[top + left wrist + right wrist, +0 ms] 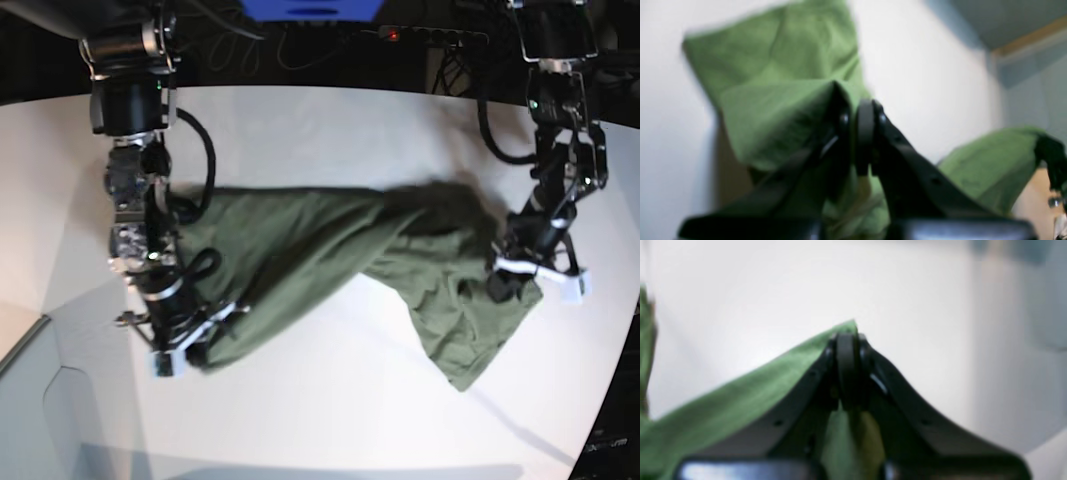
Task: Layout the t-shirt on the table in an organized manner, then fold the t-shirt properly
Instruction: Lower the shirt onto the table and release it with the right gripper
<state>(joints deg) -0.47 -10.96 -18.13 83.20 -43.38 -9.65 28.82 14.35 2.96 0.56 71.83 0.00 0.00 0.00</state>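
White and broad, the table point(330, 120) carries the green t-shirt point(330, 250), which lies stretched crosswise in the base view, its long axis running from one arm to the other and sagging toward the front edge at the far end. On that view's left, the right gripper point(185, 335) is pinched tight on a bunched edge of the cloth. On the other side, the left gripper point(515, 270) is clamped on the opposite end, a loose flap hanging below it.
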